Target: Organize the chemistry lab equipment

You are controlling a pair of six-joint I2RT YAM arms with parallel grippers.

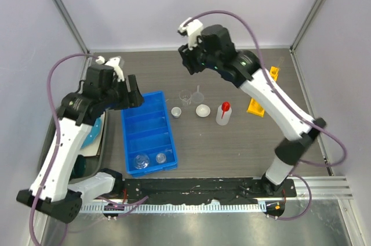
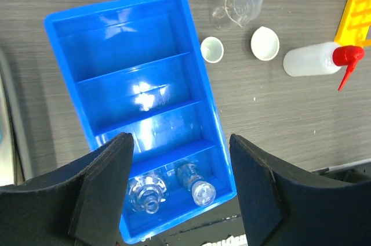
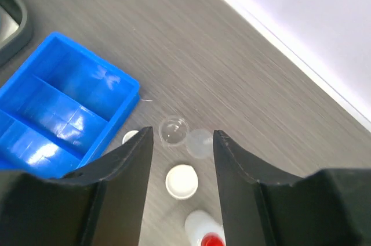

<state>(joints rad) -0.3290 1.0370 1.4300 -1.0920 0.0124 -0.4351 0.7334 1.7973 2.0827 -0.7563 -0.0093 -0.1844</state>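
A blue divided tray (image 1: 148,133) lies left of centre, with two clear glass vials (image 1: 141,162) (image 2: 197,183) in its nearest compartment. To its right stand a clear beaker (image 1: 185,97) (image 3: 173,130), a funnel (image 1: 199,92) (image 3: 200,143), a small white cup (image 1: 175,112), a white round dish (image 1: 202,110) (image 3: 181,181) and a red-capped squeeze bottle (image 1: 223,112) (image 2: 316,60). A yellow rack (image 1: 256,107) lies further right. My left gripper (image 1: 133,92) (image 2: 179,165) hovers open and empty above the tray. High over the beaker and dish, my right gripper (image 1: 188,65) (image 3: 182,136) is open and holds nothing.
A teal plate (image 1: 94,131) and a dark mug (image 1: 81,167) sit left of the blue tray, under my left arm. White walls close in the back and both sides.
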